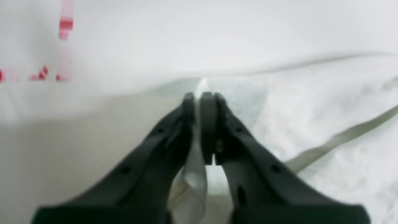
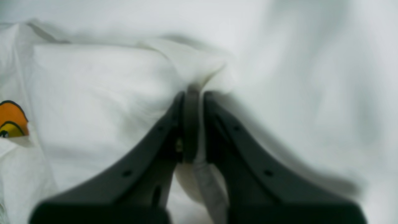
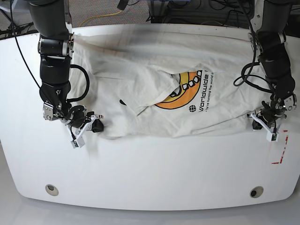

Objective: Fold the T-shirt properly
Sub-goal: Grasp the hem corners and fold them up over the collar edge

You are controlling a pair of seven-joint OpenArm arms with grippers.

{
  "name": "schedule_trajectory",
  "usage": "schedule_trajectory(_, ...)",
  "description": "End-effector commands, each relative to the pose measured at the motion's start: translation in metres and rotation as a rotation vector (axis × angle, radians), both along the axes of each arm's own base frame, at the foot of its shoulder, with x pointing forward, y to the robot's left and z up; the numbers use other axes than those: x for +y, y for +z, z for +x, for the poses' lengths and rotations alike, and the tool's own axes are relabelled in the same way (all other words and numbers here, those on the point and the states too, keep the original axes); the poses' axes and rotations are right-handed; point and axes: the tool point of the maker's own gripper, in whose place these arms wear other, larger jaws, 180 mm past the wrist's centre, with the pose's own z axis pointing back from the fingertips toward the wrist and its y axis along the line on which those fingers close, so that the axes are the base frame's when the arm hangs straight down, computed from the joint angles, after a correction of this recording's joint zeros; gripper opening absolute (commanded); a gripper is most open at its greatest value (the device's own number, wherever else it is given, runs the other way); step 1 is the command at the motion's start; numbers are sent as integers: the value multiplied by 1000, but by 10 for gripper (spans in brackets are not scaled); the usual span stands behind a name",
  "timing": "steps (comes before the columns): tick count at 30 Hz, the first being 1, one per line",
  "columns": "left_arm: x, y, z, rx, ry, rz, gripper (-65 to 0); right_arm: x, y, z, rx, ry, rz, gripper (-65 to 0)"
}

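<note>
Since both claws pinch cloth, the left gripper point(image 1: 201, 97) and right gripper point(image 2: 194, 93) each hold an edge of the T-shirt point(image 3: 154, 84), which spreads between them on the table point(image 3: 150, 178); soft, light, limp fabric, probably best gripped at hems.

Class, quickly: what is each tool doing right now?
Left tool: closed, pinching the T-shirt.
Right tool: closed, pinching the T-shirt.
</note>
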Motion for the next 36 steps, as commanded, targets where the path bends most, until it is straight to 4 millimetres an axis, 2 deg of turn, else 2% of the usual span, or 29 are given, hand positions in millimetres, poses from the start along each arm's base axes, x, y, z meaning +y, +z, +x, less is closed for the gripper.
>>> schedule_trajectory(1,13,30,17,-85,10,24,-650,-7,36,26,-102,0,-7,-644)
schedule_trajectory(2,13,33,18,-93,9,28,-650,-6,42,30,-120,5,-12,-644)
schedule_trajectory(5,17,64,29,-169,-3,81,-650,-9,55,35,-143,22,-41,-644)
schedule_trajectory(7,16,82,33,-210,-17,116,-650,-20,63,36,-149,27,-77,-645)
schedule_trajectory(11,8,103,40,-243,-57,165,-650,-21,84,42,-197,55,-121,-650)
schedule_trajectory(18,-8,131,40,-273,-169,219,-650,-27,118,44,-249,101,-221,-650)
schedule_trajectory(22,-9,151,40,-298,-182,267,-650,-27,139,44,-282,128,-280,-650)
schedule_trajectory(27,-3,163,29,-294,-167,324,-650,-30,157,40,-304,139,-335,-650)
schedule_trajectory(31,4,170,13,-276,-145,382,-650,-46,164,25,-316,92,-360,-650)
schedule_trajectory(36,22,165,-12,-218,-92,423,-650,-55,163,0,-302,81,-411,-650)
